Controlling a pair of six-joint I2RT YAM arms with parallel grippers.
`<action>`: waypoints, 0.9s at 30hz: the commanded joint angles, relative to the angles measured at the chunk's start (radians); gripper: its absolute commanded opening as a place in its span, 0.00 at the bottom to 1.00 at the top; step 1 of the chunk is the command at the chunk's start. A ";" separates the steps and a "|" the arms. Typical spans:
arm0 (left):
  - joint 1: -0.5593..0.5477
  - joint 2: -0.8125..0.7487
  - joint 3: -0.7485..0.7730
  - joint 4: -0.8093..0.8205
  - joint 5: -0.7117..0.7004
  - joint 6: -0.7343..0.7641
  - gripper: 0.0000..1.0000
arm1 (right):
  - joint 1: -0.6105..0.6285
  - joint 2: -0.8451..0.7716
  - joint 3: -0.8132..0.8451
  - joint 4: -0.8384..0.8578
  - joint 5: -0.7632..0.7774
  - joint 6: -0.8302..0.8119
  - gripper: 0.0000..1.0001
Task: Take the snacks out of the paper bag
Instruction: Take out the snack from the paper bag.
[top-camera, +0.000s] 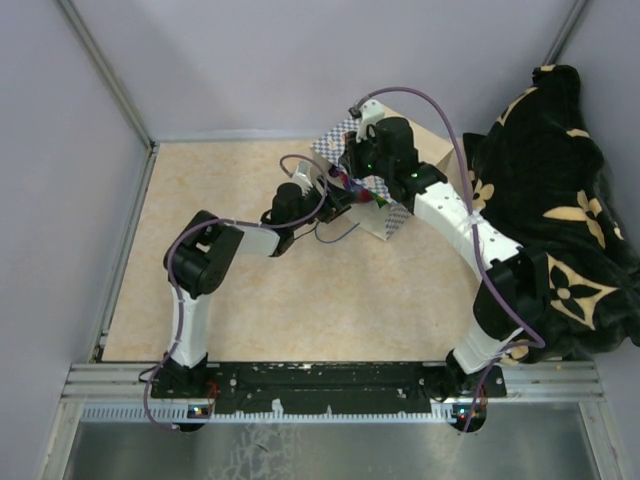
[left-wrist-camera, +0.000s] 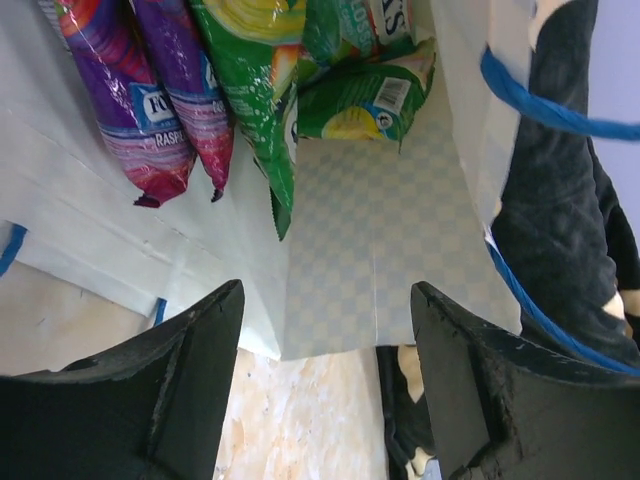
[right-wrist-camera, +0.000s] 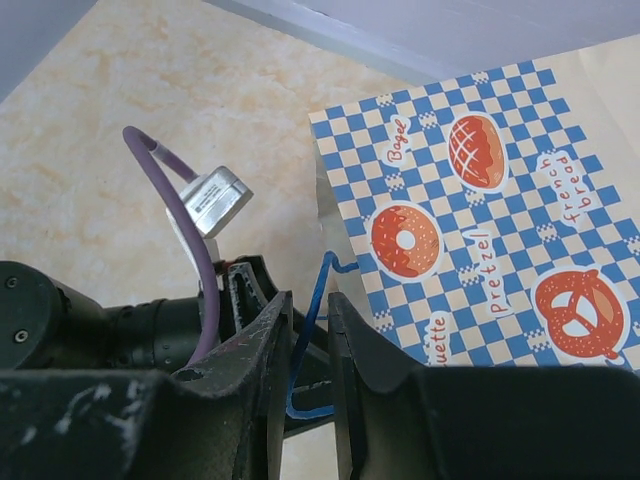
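The paper bag lies on its side at the back of the table, mouth towards my left arm. In the left wrist view I look into the paper bag: snacks lie inside, purple packets on the left and green ones beside them. My left gripper stands open at the bag's lower lip, nothing between its fingers. My right gripper sits over the checkered side of the bag, its jaws drawn narrow with the blue cord handle running between them.
A black-and-tan blanket is heaped at the right, close behind the bag, and shows past the bag's edge in the left wrist view. My left arm's wrist and purple cable lie just left of the right gripper. Grey walls enclose the table.
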 joint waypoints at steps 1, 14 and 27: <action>-0.016 0.031 0.076 -0.082 -0.080 -0.010 0.73 | -0.004 -0.078 0.012 0.045 0.011 0.018 0.22; -0.085 0.107 0.224 -0.244 -0.208 0.014 0.65 | -0.023 -0.129 -0.028 0.074 0.008 0.047 0.22; -0.126 0.204 0.370 -0.309 -0.275 0.009 0.62 | -0.045 -0.191 -0.099 0.097 -0.017 0.063 0.22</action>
